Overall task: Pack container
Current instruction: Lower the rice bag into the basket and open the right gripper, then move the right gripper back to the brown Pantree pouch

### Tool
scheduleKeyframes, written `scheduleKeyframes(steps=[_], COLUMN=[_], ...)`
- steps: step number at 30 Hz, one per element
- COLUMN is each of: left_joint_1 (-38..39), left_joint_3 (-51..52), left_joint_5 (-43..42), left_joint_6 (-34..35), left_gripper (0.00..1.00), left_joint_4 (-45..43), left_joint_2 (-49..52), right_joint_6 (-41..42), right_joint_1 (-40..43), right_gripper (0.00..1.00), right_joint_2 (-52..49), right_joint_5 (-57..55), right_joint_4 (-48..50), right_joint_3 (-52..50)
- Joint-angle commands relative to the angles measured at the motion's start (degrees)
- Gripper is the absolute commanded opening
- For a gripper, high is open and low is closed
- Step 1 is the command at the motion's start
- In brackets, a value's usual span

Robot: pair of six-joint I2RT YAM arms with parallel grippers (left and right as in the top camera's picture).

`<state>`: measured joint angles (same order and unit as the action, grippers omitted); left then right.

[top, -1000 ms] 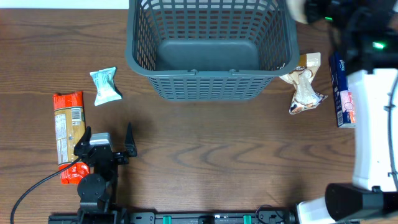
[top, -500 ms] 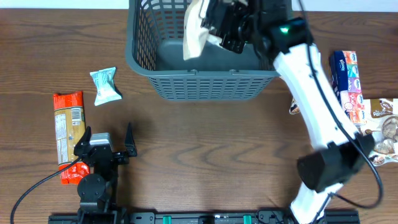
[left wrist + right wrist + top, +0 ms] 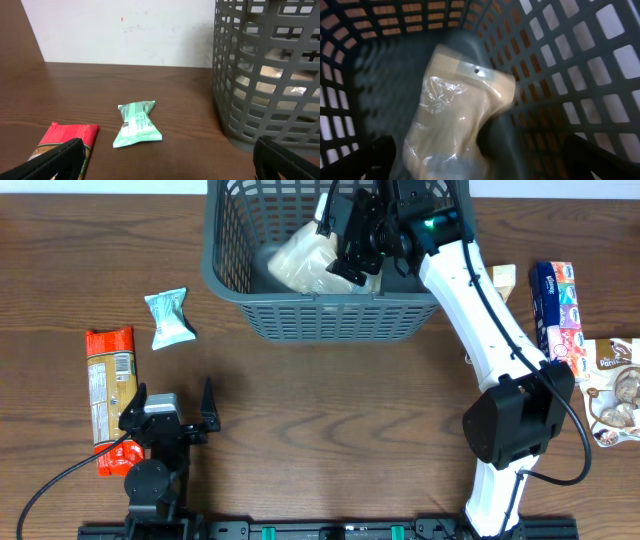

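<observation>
Pouch (image 3: 303, 266) inside container (image 3: 340, 322) walls, right tool (image 3: 346, 242) spread above

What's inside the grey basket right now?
One pale tan snack bag is in the basket. The right claw, open above it, hides part of the bag and floor, so anything beneath can't be seen.

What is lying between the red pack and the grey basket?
A small pale green packet lies between the red pack and the basket, touching neither; the overhead view shows it.

Brown wooden table (image 3: 330, 420), white wall (image 3: 125, 30)
</observation>
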<state>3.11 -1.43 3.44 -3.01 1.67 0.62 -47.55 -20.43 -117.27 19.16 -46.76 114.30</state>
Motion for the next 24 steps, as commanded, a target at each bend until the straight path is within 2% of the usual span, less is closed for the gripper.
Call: scheduleKeyframes(steps=[1, 10, 12, 17, 21, 22, 24], left_joint_1=[0.09, 0.09, 0.09, 0.09, 0.09, 0.09, 0.09], left_joint_3=[1.20, 1.20, 1.20, 1.20, 1.20, 1.20, 1.20], left_joint_5=[1.55, 1.53, 1.53, 1.55, 1.53, 1.55, 1.55], left_joint_6=[-0.33, -0.33, -0.33, -0.33, -0.31, -0.31, -0.31], left_gripper=[0.99, 0.99, 0.99, 0.99, 0.99, 0.99, 0.99], left_joint_4=[2.12, 2.12, 2.12, 2.12, 2.12, 2.12, 2.12], left_joint_2=[-0.39, -0.39, -0.39, -0.39, -0.39, -0.39, -0.39], right_joint_6=[2.97, 3.23, 6.01, 21.42, 46.64, 48.92, 47.71], right_joint_1=[0.33, 3.48, 6.12, 16.83, 26.21, 28.39, 31.39], right_gripper=[0.99, 0.99, 0.99, 0.99, 0.99, 0.99, 0.99], right_joint_2=[2.38, 12.55, 16.11, 23.21, 25.03, 25.00, 24.15], right_joint_5=[4.04, 5.73, 5.75, 2.16, -17.33, -17.09, -11.34], right_joint_4=[-0.46, 1.25, 2.99, 6.29, 4.33, 2.27, -2.36], right_joint_3=[0.63, 0.68, 0.68, 0.68, 0.68, 0.66, 0.61])
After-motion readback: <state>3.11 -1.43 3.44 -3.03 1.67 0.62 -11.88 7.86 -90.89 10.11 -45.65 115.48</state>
